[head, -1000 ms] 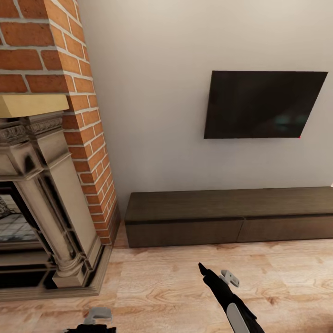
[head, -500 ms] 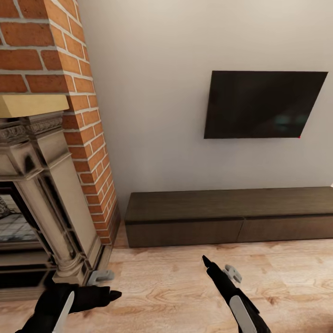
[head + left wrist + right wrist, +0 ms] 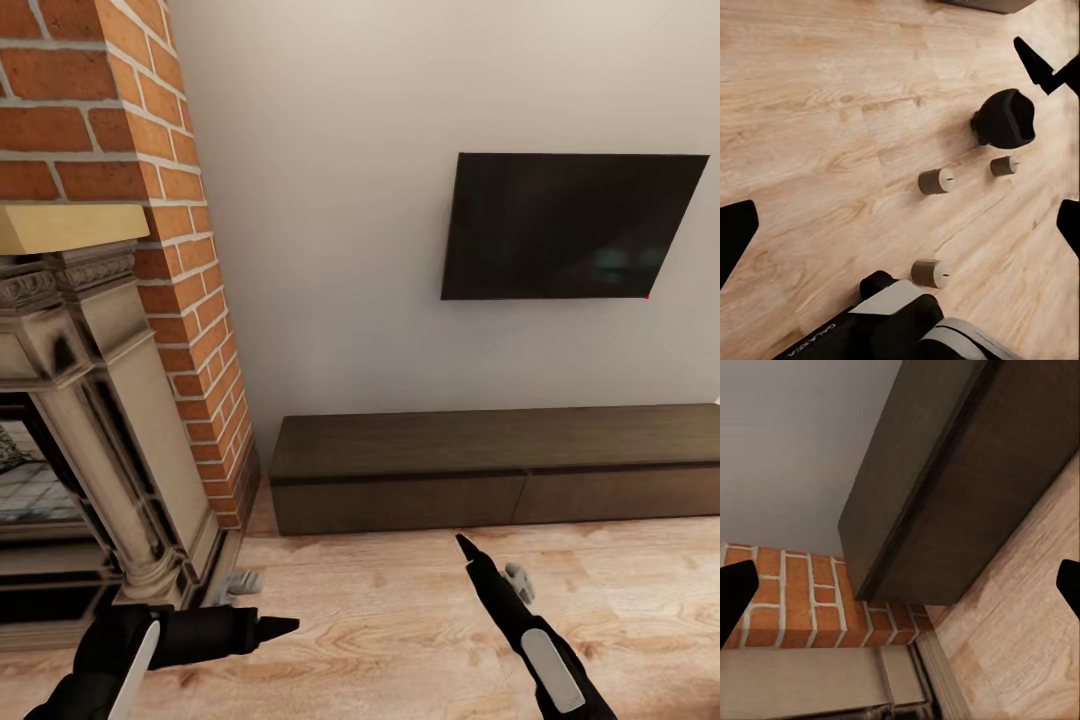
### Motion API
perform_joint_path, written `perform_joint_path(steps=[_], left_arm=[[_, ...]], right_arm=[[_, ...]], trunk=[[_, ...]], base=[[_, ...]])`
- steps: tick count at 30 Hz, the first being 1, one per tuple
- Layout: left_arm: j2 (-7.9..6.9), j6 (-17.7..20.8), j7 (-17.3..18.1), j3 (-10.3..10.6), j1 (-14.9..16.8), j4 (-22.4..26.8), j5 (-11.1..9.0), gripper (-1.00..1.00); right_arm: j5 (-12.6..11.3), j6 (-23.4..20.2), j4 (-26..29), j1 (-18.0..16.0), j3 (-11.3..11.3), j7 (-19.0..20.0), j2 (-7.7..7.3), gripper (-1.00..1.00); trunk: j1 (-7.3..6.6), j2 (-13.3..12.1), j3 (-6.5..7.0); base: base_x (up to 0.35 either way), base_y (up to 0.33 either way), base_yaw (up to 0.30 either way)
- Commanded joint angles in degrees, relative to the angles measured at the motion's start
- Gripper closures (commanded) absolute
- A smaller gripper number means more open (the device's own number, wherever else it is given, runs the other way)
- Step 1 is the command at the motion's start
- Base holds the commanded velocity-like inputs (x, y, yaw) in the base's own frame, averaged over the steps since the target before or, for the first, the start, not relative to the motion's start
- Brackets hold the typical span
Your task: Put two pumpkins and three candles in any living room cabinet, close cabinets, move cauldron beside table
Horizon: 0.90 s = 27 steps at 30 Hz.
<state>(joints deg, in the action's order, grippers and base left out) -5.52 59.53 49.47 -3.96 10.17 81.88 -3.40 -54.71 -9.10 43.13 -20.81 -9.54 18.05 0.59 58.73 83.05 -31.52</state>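
Note:
The long, low dark brown cabinet [image 3: 500, 440] stands against the wall under the television, both plain fronts closed. My right gripper [image 3: 492, 562] hovers open over the floor just in front of it, and its wrist view looks at the cabinet's [image 3: 967, 487] left end. My left gripper [image 3: 258, 605] is open too, low by the fireplace and pointing right. In the left wrist view, between its spread fingertips [image 3: 735, 232], three short brown candles [image 3: 936, 181] [image 3: 1003, 166] [image 3: 928, 273] lie on the wood floor beside a round black thing that looks like the cauldron [image 3: 1005, 118].
A brick chimney and stone fireplace [image 3: 110, 420] fill the left side, their base close to my left arm. A dark television [image 3: 570, 225] hangs on the pale wall. Wood floor [image 3: 380, 610] lies before the cabinet. My own base [image 3: 889, 322] sits near the candles.
My left arm has risen into view and stretched out to the right. The right gripper has moved up and right, closer to the cabinet. The camera has stayed still.

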Motion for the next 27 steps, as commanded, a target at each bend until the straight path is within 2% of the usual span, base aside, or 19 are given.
perform_joint_path(steps=[1, 4, 5, 9, 13, 22, 27], left_arm=[[0.02, 0.5, 2.6, -0.1, 0.0, -0.1, -0.2, -1.0], [0.01, 0.5, 5.0, -0.1, 0.0, -0.2, -0.3, -1.0], [0.03, 0.5, 5.9, -0.1, 0.0, -0.2, -0.3, -1.0], [0.06, 0.5, 7.5, -0.2, -0.1, -0.4, -0.2, -1.0], [0.07, 0.5, 8.0, -0.2, -0.1, -2.2, -0.3, -1.0], [0.06, 0.0, 8.4, -0.4, 0.0, -4.7, -0.5, -1.0], [0.05, -1.2, 8.5, -0.5, 0.1, -6.5, -0.5, -1.0]], right_arm=[[-1.4, -0.8, 0.0, -0.1, -0.4, 1.2, -0.5, -1.0], [-3.4, -1.1, 0.0, -0.1, -0.4, 2.9, -1.31, -1.0], [-5.1, -1.4, -0.1, -0.1, -0.3, 3.8, -1.62, -1.0], [-8.0, -3.0, -0.3, -0.1, -0.4, 5.2, -1.97, -1.0], [-9.5, -3.5, -1.1, -0.1, -0.4, 5.5, -1.97, -1.0], [-10.4, -3.3, -4.0, -0.2, -0.4, 5.1, -1.99, -1.0], [-10.5, -3.2, -4.7, -0.3, -1.6, 4.9, -1.99, -1.0]], trunk=[[0.0, 0.0, -0.06], [0.0, 0.0, -0.06], [0.0, 0.0, -0.06], [0.0, 0.0, -0.06], [0.0, 0.0, -0.06], [0.0, 0.0, -0.06], [0.0, 0.0, -0.06]], base=[[0.0, 0.0, 0.0], [0.0, 0.0, 0.0], [0.0, 0.0, 0.0], [0.051, 0.025, 0.0], [0.192, 0.114, 0.0], [0.201, 0.071, 0.0], [0.248, 0.009, 0.0]])
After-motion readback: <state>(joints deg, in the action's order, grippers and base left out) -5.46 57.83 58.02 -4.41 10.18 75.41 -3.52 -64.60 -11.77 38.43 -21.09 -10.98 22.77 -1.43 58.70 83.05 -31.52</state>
